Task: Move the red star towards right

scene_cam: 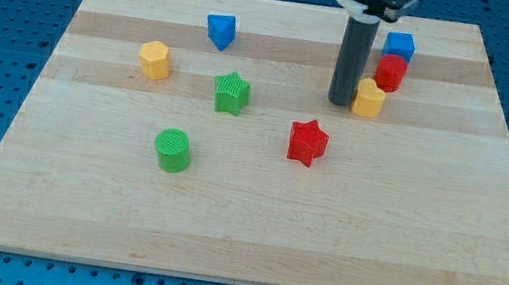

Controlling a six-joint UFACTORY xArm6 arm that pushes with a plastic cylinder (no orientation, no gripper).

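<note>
The red star point(307, 141) lies on the wooden board point(251, 233) a little right of the middle. My tip point(340, 102) stands on the board above and slightly right of the red star, a short gap away. It is just left of a yellow block point(369, 99), close to it or touching; I cannot tell which.
A red cylinder point(390, 73) and a blue cube point(399, 47) sit above the yellow block. A green star point(232, 93) lies left of the red star. A green cylinder point(172, 150), a yellow hexagon block point(155, 60) and a blue block point(221, 30) lie further left.
</note>
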